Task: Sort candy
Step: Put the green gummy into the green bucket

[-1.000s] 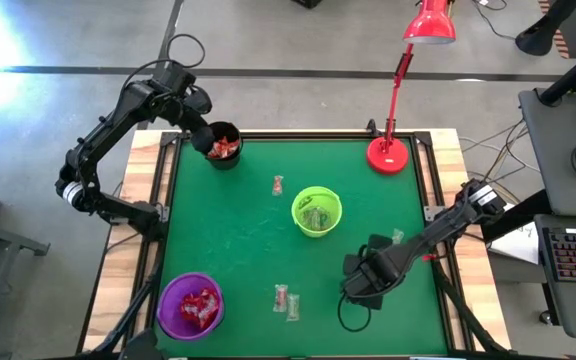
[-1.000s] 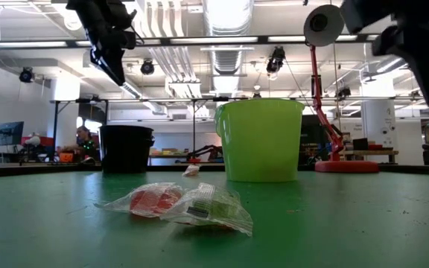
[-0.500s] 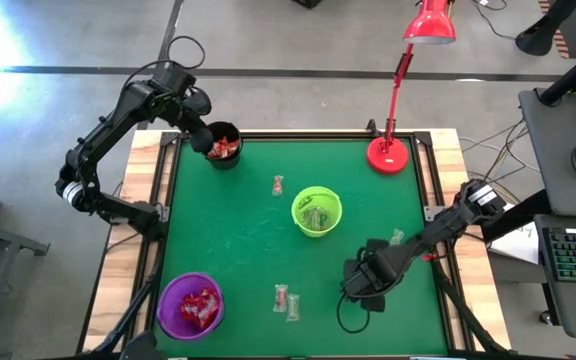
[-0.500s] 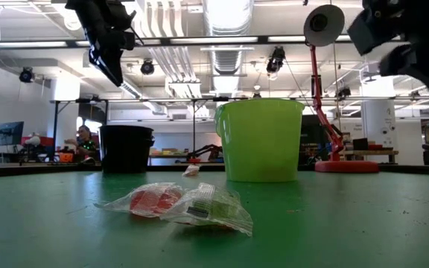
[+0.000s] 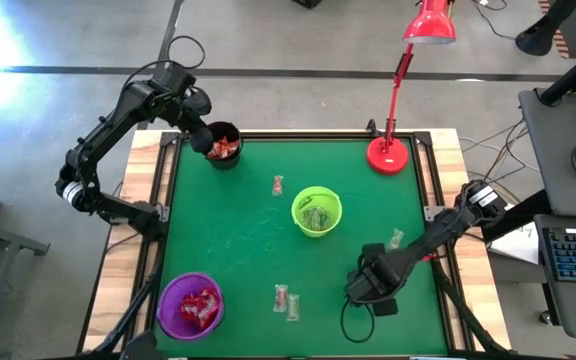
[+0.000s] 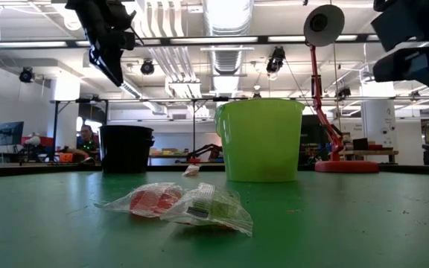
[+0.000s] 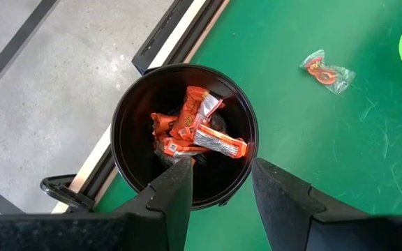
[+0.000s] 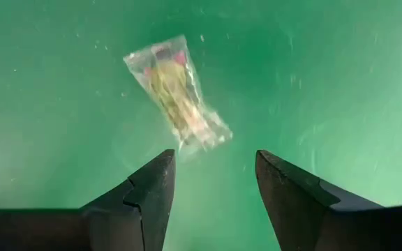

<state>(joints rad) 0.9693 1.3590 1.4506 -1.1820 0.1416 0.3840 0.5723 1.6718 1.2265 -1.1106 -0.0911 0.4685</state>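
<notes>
My left gripper (image 7: 218, 183) hangs open above the black cup (image 7: 184, 132), which holds red-orange wrapped candy (image 7: 197, 132); in the high view this gripper (image 5: 208, 138) is at the table's far left corner. My right gripper (image 8: 213, 183) is open over the green mat near the near right, also seen in the high view (image 5: 368, 288). One clear-wrapped candy (image 8: 176, 94) lies flat just ahead of its fingers, untouched. Loose candies lie on the mat: a pair (image 5: 286, 300) near the near edge, one (image 5: 277, 185) beside the green cup (image 5: 317, 211), one (image 5: 396, 238) by the right arm.
The purple cup (image 5: 190, 305) with red candy stands at the near left corner. A red desk lamp's base (image 5: 388, 155) sits at the far right. In the low view the candy pair (image 6: 181, 205) lies in front of the green cup (image 6: 259, 140) and black cup (image 6: 126, 148).
My right gripper has drifted a little toward the table's near edge and right, staying open; in the low view it has slid off toward the picture's upper right. The left arm and the candies have stayed where they were.
</notes>
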